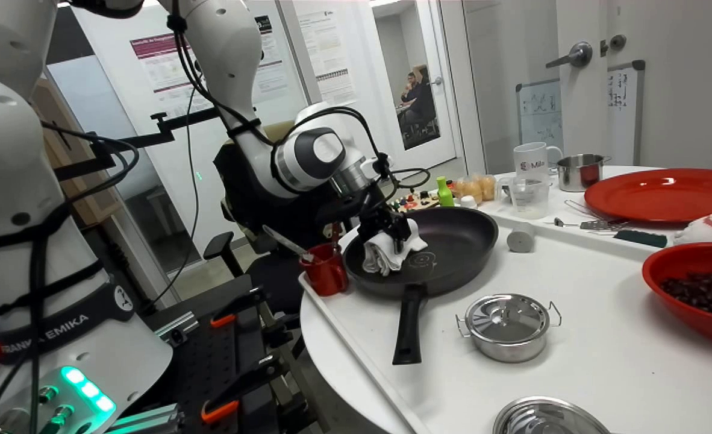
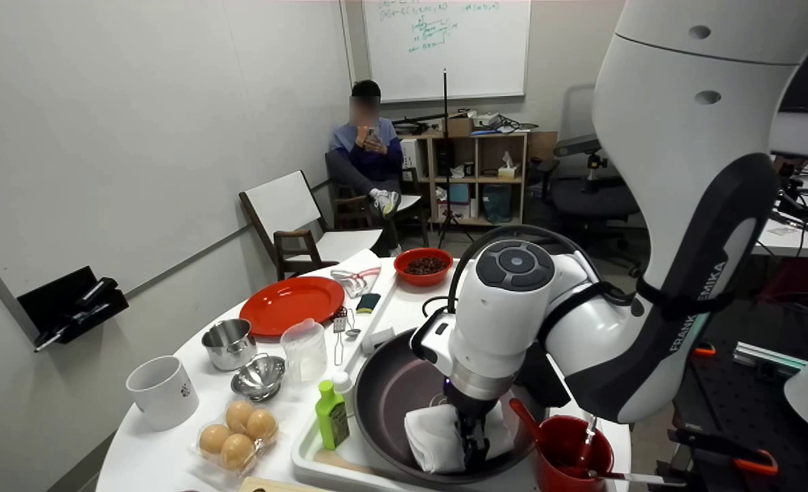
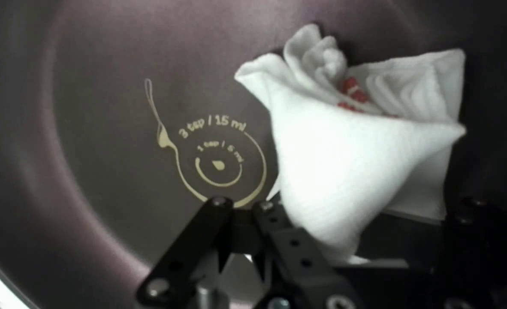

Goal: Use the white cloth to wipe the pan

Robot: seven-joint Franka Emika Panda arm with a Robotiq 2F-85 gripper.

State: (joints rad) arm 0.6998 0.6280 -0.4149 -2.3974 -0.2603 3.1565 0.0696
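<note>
The large black pan (image 1: pixel 458 241) rests on the white table, its long handle (image 1: pixel 409 331) pointing toward the viewer in that exterior view. Bunched inside it is the white cloth (image 2: pixel 433 437), which has red marks in its folds in the wrist view. My gripper (image 2: pixel 474 451) is lowered into the pan and shut on the cloth, with folds spreading out on both sides of the fingers. Seen from the wrist, the cloth (image 3: pixel 335 159) lies beside the printed rings on the pan's floor (image 3: pixel 107 128) and leaves the fingertips in view.
A red mug (image 1: pixel 326 271) with utensils stands close against the pan. On the opposite side are a grey cylinder (image 1: pixel 521 238) and a lidded steel pot (image 1: pixel 508 328). A green bottle (image 2: pixel 332 417) stands near the rim. Farther off are a red bowl (image 2: pixel 424 277) of beans and a red plate (image 2: pixel 288 307).
</note>
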